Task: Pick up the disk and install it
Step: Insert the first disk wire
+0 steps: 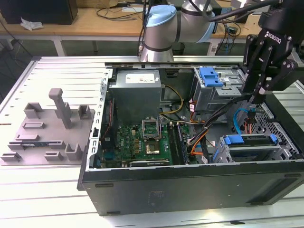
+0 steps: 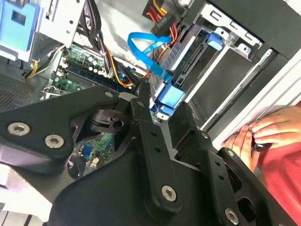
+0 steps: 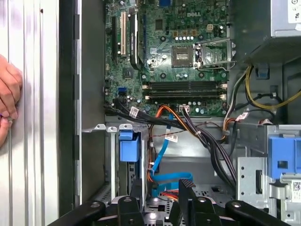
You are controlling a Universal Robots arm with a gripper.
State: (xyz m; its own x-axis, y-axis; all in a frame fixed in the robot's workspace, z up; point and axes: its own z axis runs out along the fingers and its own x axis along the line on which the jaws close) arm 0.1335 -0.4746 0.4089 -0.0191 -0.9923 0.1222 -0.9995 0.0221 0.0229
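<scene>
**Blue-framed disk sits in the drive cage; the gripper hangs above it with its jaws apart**

Blue plastic frames the disk (image 1: 249,140). One long carrier rail runs along its upper edge, and dull silver metal shows beneath it. The disk is slotted into the drive cage (image 1: 290,148), in the corner of the open computer case (image 1: 190,183) at the exterior view's right, against the near wall. In the first wrist view it appears end-on, as a square blue tab (image 3: 128,147) between pale metal guides. In the second wrist view the same tab (image 2: 167,100) shows just past the fingertips. Its label cannot be made out.

The arm (image 1: 161,28) comes in from the far side of the table and bends over the case. The black gripper (image 1: 253,98) points down into the case, above and slightly behind the cage, and does not touch the disk. Its jaws are released and hold nothing. In the first wrist view a bright blue SATA cable (image 3: 162,165) shows through the gap between the fingertips (image 3: 186,187).

The disk's long axis runs across the exterior view, roughly parallel to the near wall of the case. Its tab end points towards the motherboard (image 1: 142,140).

A person's hand (image 3: 7,94) rests on the ribbed table outside the case.
</scene>
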